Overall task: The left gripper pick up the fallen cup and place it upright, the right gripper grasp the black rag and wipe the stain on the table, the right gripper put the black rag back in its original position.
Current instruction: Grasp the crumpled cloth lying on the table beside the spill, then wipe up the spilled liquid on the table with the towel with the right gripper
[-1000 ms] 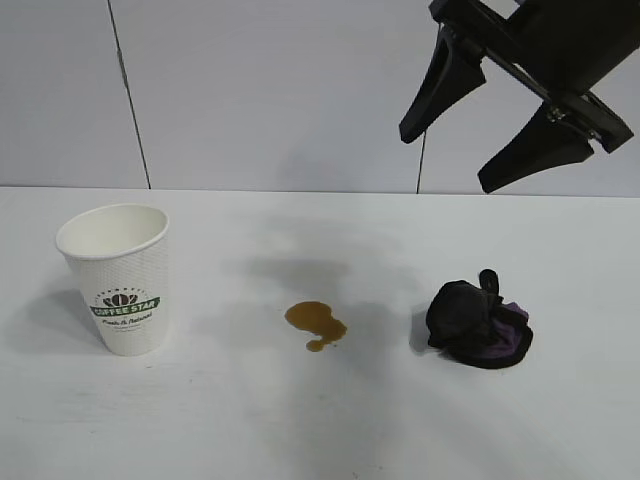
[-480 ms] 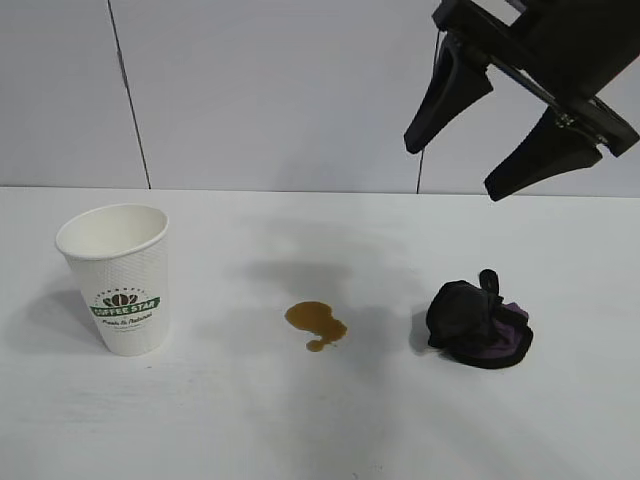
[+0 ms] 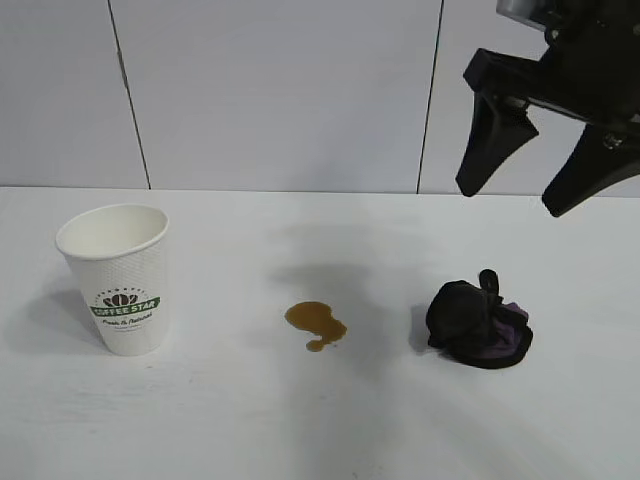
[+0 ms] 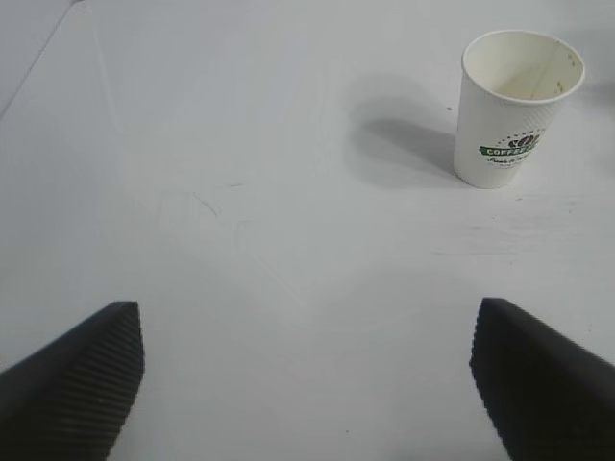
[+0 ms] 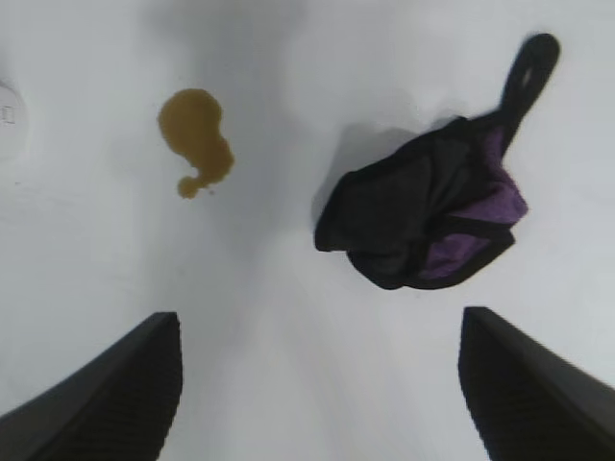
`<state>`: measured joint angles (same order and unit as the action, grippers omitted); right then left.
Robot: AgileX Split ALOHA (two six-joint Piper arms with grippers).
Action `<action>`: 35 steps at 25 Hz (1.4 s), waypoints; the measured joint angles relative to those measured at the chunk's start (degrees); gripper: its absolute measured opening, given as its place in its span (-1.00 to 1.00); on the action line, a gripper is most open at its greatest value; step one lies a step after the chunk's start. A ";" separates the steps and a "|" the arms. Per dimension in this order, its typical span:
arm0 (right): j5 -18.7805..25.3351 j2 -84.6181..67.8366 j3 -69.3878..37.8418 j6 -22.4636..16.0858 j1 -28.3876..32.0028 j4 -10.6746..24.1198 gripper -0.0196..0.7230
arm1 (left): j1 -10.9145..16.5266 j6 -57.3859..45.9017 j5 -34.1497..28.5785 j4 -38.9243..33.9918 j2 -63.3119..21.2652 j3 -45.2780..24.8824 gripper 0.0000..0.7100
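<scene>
Broadly, the white table (image 3: 230, 420) meets pale, seemingly panelled wall (image 3: 280, 90).

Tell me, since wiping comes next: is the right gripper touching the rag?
Apart. The exterior view shows the right gripper open, well above the rag.

Below my right claw (image 3: 527, 190): black rag (image 5: 423, 216), soft crumpled cloth, matt, purple edging. Beside it the stain (image 5: 195, 137), amber liquid. Counter (image 3: 300, 420) matt white, smooth. My fingers (image 5: 106, 399): matt black, finely ribbed. Cup (image 4: 514, 106): dimpled white paper.
</scene>
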<state>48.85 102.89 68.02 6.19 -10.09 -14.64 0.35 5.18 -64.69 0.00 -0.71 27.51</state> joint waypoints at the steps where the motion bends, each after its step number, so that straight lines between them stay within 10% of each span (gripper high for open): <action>1: -0.93 1.41 0.00 -0.12 0.00 0.00 0.52 | 0.00 0.00 0.00 0.00 0.00 0.00 0.87; 13: -8.81 10.59 0.11 -0.17 0.00 0.11 0.46 | 0.00 0.00 0.00 0.00 0.00 0.00 0.87; 18: -9.45 10.78 0.11 -0.17 0.00 1.97 -0.54 | 0.00 0.00 0.00 0.00 0.00 0.00 0.87; 24: -7.49 10.45 0.35 -0.36 0.00 2.14 -0.60 | 0.00 0.00 0.00 0.00 0.00 0.00 0.87; 35: -4.92 -0.85 0.35 4.64 -4.42 -10.86 -0.60 | 0.00 0.00 0.00 0.00 0.00 0.00 0.87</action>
<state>43.94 102.04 68.37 10.82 -14.52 -25.50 0.35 5.18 -64.69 0.00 -0.71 27.51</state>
